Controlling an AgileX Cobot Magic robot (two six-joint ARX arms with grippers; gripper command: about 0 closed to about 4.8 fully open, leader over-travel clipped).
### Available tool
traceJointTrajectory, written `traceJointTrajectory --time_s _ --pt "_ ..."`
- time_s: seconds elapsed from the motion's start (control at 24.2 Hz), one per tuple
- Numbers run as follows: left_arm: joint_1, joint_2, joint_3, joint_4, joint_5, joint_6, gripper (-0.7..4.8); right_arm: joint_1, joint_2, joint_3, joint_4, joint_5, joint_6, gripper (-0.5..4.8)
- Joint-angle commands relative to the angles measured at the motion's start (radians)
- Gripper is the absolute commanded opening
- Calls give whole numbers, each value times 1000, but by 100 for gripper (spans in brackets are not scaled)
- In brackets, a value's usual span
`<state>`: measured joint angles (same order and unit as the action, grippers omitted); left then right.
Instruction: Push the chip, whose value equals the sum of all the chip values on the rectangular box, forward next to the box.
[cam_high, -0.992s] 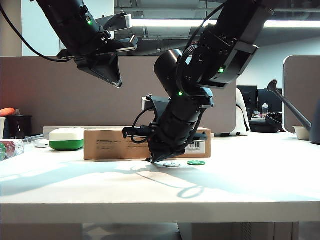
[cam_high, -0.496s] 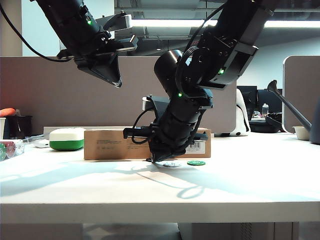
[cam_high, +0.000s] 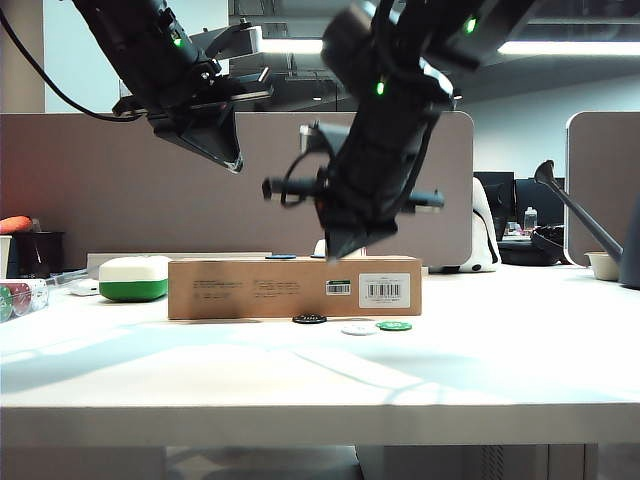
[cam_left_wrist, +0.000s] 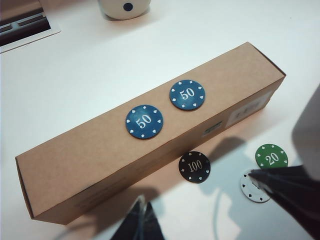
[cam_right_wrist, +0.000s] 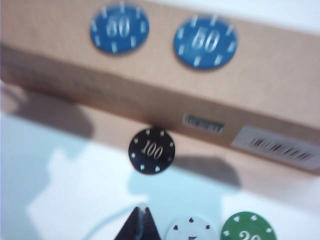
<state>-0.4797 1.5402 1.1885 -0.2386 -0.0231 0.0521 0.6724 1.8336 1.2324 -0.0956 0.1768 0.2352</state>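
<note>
A: Where did the small round black chip (cam_left_wrist: 195, 167) marked "100" in white lie?

B: Flat on the white table (cam_high: 320, 380), right at the front face of the long brown cardboard box (cam_left_wrist: 100, 150), roughly below the gap between the two dark blue round chips (cam_left_wrist: 144, 121) on its top, each reading "50". A second before, the right arm hid that spot and the black chip could not be seen.

A: Other writing?

B: A green chip (cam_left_wrist: 271, 156) read "20". The white chip (cam_left_wrist: 254, 186) beside it showed dark edge marks and part of a dark numeral. The box bore a white barcode label (cam_high: 385, 290) and small print too fine to read.

A: The hands?

B: The right hand (cam_high: 345, 243) had risen from table level to above the box's top edge, blurred by motion; its fingertips met in a closed point, gripping nothing. The left hand (cam_high: 222, 150) hung high over the box's left part, where it had been, also pinched together and empty.

A: Anything unclear?

B: The right wrist view was soft, and cut off the green chip's number.
</note>
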Motion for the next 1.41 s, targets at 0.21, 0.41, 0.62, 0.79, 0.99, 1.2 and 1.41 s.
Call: traceJointTrajectory --time_s 0.21,0.41,0.62,0.79,0.99,1.2,1.41 --pt "0 -38 5 11 2 0 -5 -1 -78 3 -95 53 -1 -4" --pt "0 -82 2 10 0 0 -5 2 -142 2 -189 54 0 -4" --pt "0 -161 -34 20 1 0 -5 49 -224 0 -249 132 0 -4" --pt "0 -250 -129 24 0 0 -5 113 -289 0 -299 190 5 -4" --pt "0 -402 -275 18 1 0 -5 229 -343 0 -397 283 38 -4" --pt "0 -539 -360 8 0 0 -5 341 -372 0 -486 372 103 -4" --pt "1 -728 -454 8 1 0 -5 468 -392 0 -607 505 192 -4"
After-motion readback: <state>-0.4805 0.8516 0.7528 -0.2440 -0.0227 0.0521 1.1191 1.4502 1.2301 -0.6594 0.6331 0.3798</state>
